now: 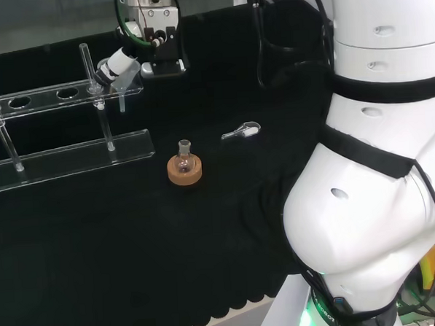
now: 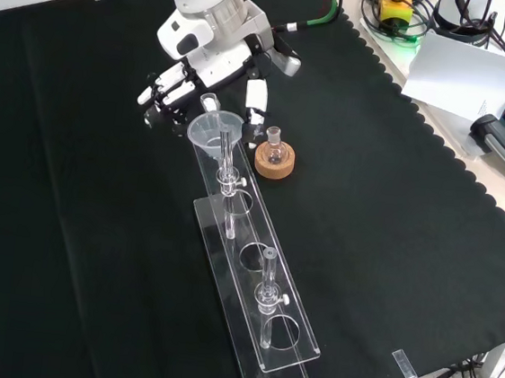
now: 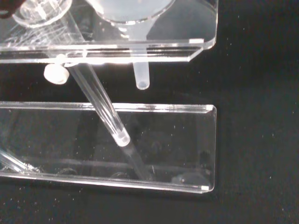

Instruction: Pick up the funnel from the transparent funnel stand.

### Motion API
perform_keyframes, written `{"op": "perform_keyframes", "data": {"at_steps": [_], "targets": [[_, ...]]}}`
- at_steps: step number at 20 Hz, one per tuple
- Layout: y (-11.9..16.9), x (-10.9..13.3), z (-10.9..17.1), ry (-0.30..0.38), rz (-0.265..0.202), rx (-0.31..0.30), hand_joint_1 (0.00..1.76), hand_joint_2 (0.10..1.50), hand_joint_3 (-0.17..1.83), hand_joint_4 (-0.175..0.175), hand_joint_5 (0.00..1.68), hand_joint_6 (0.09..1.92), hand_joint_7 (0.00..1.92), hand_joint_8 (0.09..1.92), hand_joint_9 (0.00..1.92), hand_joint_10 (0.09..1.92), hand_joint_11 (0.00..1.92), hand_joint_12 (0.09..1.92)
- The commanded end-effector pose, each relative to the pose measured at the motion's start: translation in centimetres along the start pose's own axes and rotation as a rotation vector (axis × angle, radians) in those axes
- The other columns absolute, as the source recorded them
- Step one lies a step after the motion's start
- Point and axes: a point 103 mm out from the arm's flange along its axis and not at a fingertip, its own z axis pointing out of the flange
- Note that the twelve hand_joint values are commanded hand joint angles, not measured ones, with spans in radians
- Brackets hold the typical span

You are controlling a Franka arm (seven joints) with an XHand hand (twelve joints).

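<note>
Sitting in stand (image 2: 252, 279), funnel (image 2: 213, 133) (clear), hand (image 2: 177, 86) beside

We see the hand (image 2: 180, 87) just behind the funnel (image 2: 213, 133), which sits in the clear stand (image 2: 287, 337).

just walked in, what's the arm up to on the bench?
The arm has brought its hand to the far end of the clear funnel stand, right by the funnel. The funnel still sits in the stand's end hole, its stem hanging through the top plate. Fingers reach around the funnel's rim; I can't tell whether they have closed on it. Beside the stand, a small flask rests on a cork ring, and a small clear scoop lies on the cloth.
</note>
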Motion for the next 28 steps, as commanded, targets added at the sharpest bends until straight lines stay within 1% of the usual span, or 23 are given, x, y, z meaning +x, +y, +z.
{"op": "perform_keyframes", "data": {"at_steps": [1, 3, 5, 7, 12, 14, 18, 25, 26, 28], "targets": [[-0.1, 0.0, -0.3, 0.003, 0.007, -0.039, 0.67, 0.69, 0.17, -0.142, 0.03, 0.09, 0.7, 0.55, 0.12, 0.9, 0.0, 0.09], [-0.1, 0.0, -0.3, 0.003, 0.007, -0.05, 0.68, 0.65, 0.26, -0.144, 0.05, 0.09, 0.74, 0.54, 0.17, 0.87, 0.0, 0.09], [-0.1, 0.0, -0.3, -0.003, 0.004, -0.063, 0.7, 0.59, 0.4, -0.146, 0.07, 0.09, 0.77, 0.54, 0.2, 0.85, 0.0, 0.09], [-0.1, 0.1, -0.3, -0.002, 0.004, -0.072, 0.73, 0.55, 0.48, -0.149, 0.09, 0.09, 0.8, 0.55, 0.23, 0.85, 0.0, 0.09], [-0.1, 0.4, -0.3, -0.009, 0.001, -0.092, 0.76, 0.52, 0.55, -0.153, 0.13, 0.09, 0.88, 0.58, 0.33, 0.82, 0.0, 0.09], [-0.2, 0.5, -0.4, -0.016, 0.003, -0.112, 0.78, 0.52, 0.58, -0.151, 0.16, 0.09, 0.91, 0.6, 0.37, 0.8, 0.0, 0.09], [-0.2, 0.6, -0.8, -0.02, 0.003, -0.133, 0.8, 0.51, 0.63, -0.144, 0.2, 0.09, 0.97, 0.61, 0.45, 0.75, 0.0, 0.09], [-0.7, 0.6, -2.3, -0.05, -0.003, -0.193, 0.85, 0.48, 0.7, -0.137, 0.25, 0.09, 1.04, 0.64, 0.55, 0.67, 0.01, 0.09], [-0.8, 0.6, -2.5, -0.054, -0.003, -0.204, 0.86, 0.48, 0.71, -0.134, 0.26, 0.09, 1.05, 0.64, 0.57, 0.66, 0.0, 0.1], [-0.9, 0.4, -2.8, -0.06, -0.003, -0.214, 0.87, 0.46, 0.72, -0.13, 0.28, 0.09, 1.07, 0.64, 0.6, 0.62, 0.0, 0.25]]}}
